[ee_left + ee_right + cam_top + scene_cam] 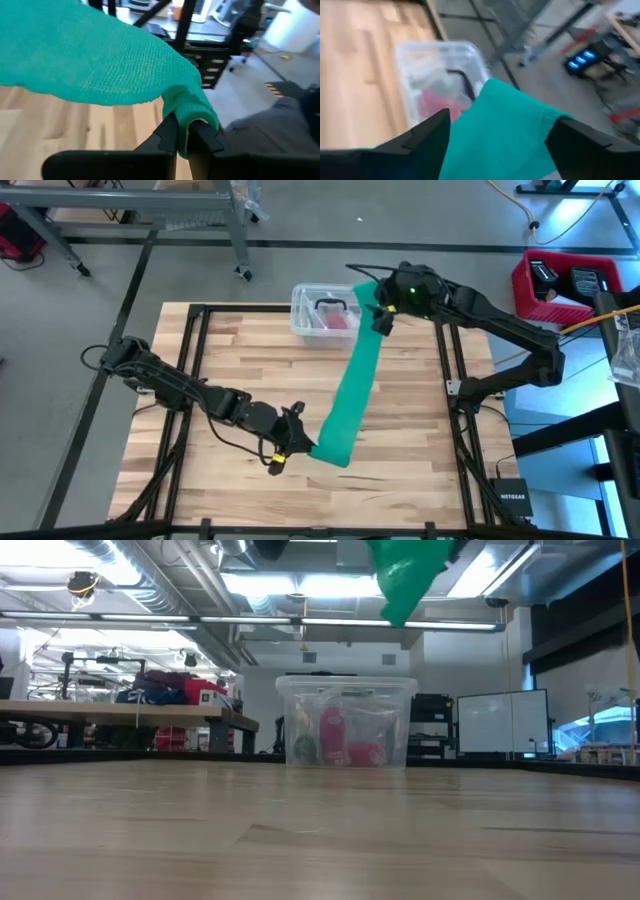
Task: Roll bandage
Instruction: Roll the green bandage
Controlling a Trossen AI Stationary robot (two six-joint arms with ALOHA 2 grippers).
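The teal bandage (357, 385) hangs stretched above the wooden table (230, 380), running from my left gripper (296, 442) near the front edge up to my right gripper (381, 317) beside the clear plastic tub (305, 305). My left fingers (170, 134) pinch its lower end. My right fingers (427, 131) stand spread wide, the cloth's upper end lying between them.

Two arms of dark, near-black jointed segments with rounded joint housings. Left arm (180, 388): thin black cable looped along it; yellow mark near the gripper (292, 442), possibly a label. Right arm (500, 330): small green light on the wrist housing. Fingers (167, 137): flat, black, angular, matte.
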